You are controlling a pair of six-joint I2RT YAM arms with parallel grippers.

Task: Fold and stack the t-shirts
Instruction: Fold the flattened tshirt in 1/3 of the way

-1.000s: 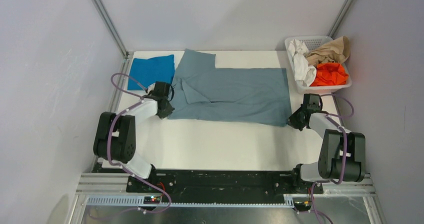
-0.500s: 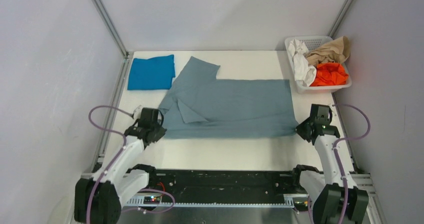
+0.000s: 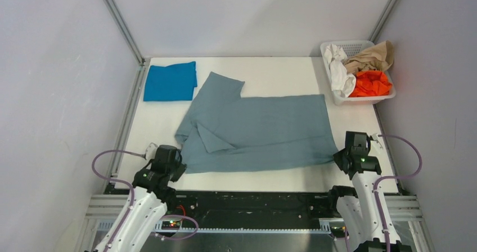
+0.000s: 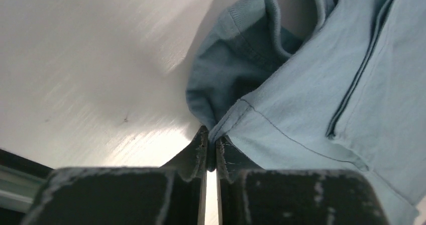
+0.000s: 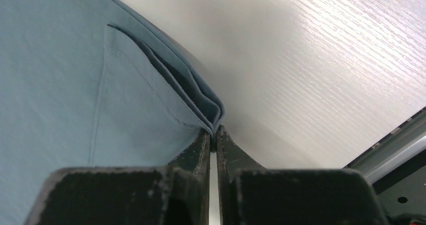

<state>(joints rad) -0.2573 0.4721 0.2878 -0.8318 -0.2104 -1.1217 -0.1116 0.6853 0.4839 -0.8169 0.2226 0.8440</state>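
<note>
Sliding nearer over the last second, the grey-blue t-shirt [image 3: 259,131] now lies with its front edge close to the near edge of the worktop [image 3: 275,72], and both arms have drawn back toward their bases. The left gripper [image 4: 211,152] is pinched tight on the shirt's near left corner; the right gripper [image 5: 213,134] is clamped on the doubled hem at the near right corner. The brighter blue t-shirt [image 3: 170,81] lies folded at the far left corner, unmoved, with a gap between the two. Bare worktop runs behind the shirt; little remains in front. A basket [image 3: 368,100] of other cloth sits far right. From above, the wrists hide both pinched corners, and the frame's bottom cuts off the arms.
</note>
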